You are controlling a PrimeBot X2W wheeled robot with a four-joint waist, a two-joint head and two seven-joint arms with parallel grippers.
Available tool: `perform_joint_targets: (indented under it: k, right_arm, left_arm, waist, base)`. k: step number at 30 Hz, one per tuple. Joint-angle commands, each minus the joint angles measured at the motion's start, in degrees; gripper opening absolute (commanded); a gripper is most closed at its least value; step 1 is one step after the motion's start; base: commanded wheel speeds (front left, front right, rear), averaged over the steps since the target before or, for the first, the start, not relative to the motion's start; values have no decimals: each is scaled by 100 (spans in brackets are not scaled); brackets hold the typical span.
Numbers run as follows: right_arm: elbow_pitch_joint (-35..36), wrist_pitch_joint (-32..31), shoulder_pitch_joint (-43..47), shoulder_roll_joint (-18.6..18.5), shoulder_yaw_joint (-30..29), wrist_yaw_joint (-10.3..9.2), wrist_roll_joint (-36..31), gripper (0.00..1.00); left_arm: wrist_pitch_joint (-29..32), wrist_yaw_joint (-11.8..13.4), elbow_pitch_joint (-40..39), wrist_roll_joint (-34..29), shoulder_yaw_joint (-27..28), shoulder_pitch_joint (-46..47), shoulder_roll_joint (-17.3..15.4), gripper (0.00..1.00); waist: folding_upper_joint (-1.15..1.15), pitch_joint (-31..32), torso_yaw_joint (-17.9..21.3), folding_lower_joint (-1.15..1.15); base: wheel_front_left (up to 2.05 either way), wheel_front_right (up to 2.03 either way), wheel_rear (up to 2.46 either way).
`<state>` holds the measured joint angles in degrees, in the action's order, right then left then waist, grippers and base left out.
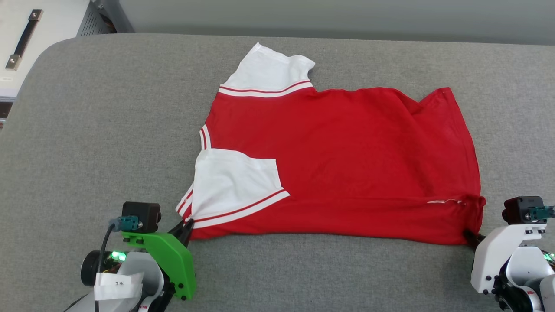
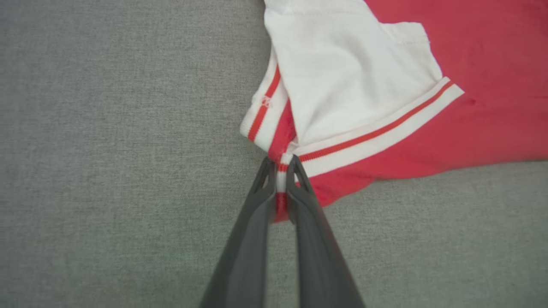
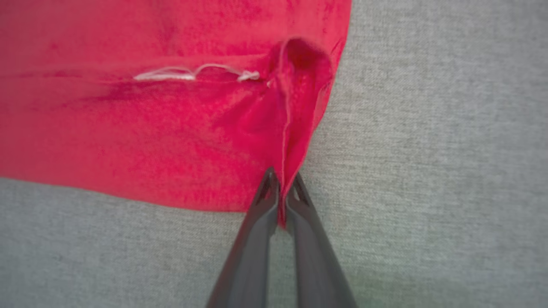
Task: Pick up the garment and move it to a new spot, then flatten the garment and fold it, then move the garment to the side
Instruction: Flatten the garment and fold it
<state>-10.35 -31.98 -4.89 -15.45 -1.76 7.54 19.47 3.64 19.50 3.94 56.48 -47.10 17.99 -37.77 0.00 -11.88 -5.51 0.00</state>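
Two grippers each pinch a corner of the garment, which lies spread on a grey padded surface across the middle of the head view. It is turned sideways there, its white sleeves toward the left of the frame and its hem at the right, plain red cloth facing up. One sleeve points to the upper centre; the other sleeve is folded over the red body at lower left.

The left gripper, at the lower left of the head view beside a green bracket, is clenched on the bottom left corner of the garment. In the left wrist view the left gripper has its two dark fingers pressed together around a strip of red-and-white trim, the garment fanning out to the upper right.

The right gripper, at the lower right of the head view, is clamped on the bottom right corner. In the right wrist view the right gripper squeezes a red fold between its tips, and the garment bunches into a small pucker just above them. A loose white thread lies on the cloth left of that pucker. A pale cabinet with a black handle sits at the upper left corner of the head view
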Motion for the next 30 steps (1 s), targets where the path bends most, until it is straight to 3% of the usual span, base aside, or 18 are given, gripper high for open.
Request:
perform_joint_targets:
  k: [1, 6, 14, 22, 30]
  right_arm:
    - [-150, -17, 51, -30, 49, -5, 33, 0]
    - [-70, -39, 145, -395, -52, -5, 94, 0]
    - [376, -425, 697, -680, -367, -5, 243, 0]
    - [1013, -777, 1309, -405, -769, -5, 232, 0]
    - [905, -643, 1288, -140, -720, -5, 87, 0]
  left_arm:
    - [21, 41, 55, 4, -5, -44, -37, 0]
    - [126, -18, 178, 38, -111, -156, -87, 0]
    - [165, 1, 66, 79, -277, -475, -96, 0]
    - [124, 13, 95, 172, -390, -748, 45, 0]
    - [98, -163, 534, 103, -492, -572, 250, 0]
  waist:
    - [0, 78, 24, 0]
    - [0, 377, 67, 0]
    - [0, 643, 103, 0]
    - [0, 607, 105, 0]
    - [0, 433, 142, 0]
  base:
    - [0, 0, 0]
    - [0, 0, 0]
    - [0, 0, 0]
    - [0, 0, 0]
    - [0, 0, 0]
